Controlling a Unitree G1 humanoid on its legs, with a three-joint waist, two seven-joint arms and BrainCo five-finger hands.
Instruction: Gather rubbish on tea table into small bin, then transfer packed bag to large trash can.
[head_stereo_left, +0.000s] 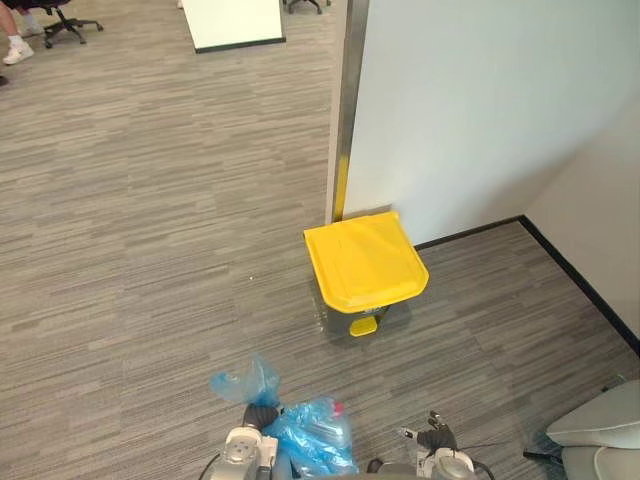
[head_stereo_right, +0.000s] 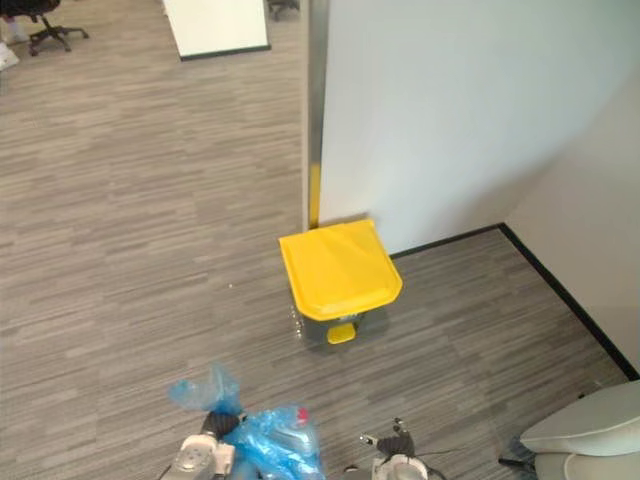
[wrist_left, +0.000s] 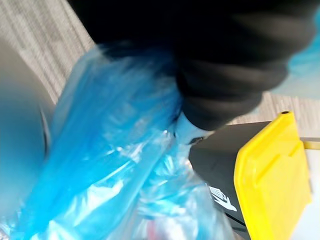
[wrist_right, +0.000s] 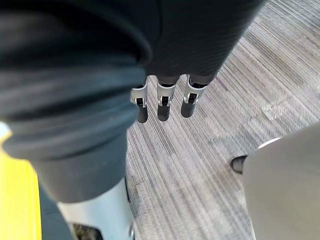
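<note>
The large trash can, grey with a shut yellow lid and a yellow pedal, stands on the carpet at the foot of a white wall; it also shows past the bag. A packed blue plastic bag hangs at the bottom edge of the eye views, short of the can. My left hand grips its neck, with the loose bag top sticking up above the hand. In the left wrist view the bag hangs below the dark cover. My right hand hangs beside it, fingers straight and holding nothing.
A white wall panel with a metal post rises behind the can; black skirting runs along the right wall. A white rounded object sits at lower right. Far off are an office chair and a person's shoe.
</note>
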